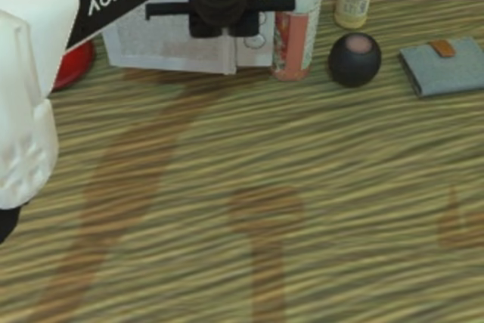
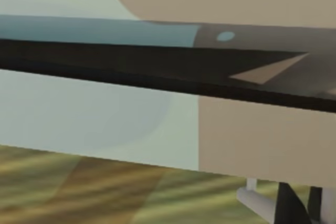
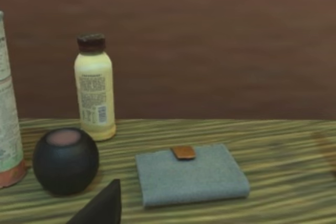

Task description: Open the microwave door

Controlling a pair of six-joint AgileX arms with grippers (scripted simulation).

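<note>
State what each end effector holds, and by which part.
Left end effector sits at the microwave door; whether it grips the handle cannot be told. The right holds nothing visible.

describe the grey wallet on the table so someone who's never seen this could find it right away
Start at the white microwave at the back of the table, where the left gripper is, and go right past the tall can and the black ball. The wallet lies flat beyond the ball. It alone is flat, grey and rectangular, with a small orange-brown tab.
</note>
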